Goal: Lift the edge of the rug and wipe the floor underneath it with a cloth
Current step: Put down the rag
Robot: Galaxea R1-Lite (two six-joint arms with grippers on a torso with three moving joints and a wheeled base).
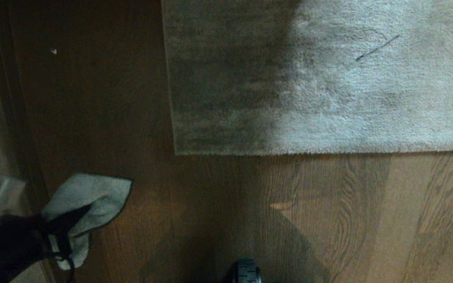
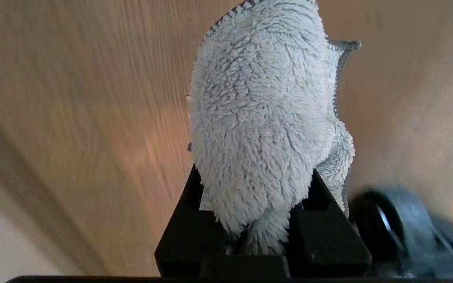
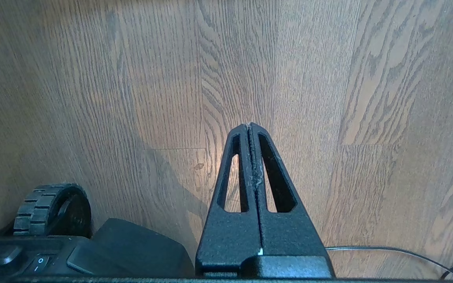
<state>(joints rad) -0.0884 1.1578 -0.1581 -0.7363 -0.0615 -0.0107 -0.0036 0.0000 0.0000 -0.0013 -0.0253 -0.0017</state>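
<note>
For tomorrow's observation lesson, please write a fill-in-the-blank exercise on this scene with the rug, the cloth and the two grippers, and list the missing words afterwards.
1. The left gripper is shut on the pale grey-blue ____.
2. The rug edge lies ____ on the floor, not lifted.
3. The right gripper is shut and holds ____.
4. The floor is made of brown ____ planks.

Missing words: cloth; flat; nothing; wooden
</note>
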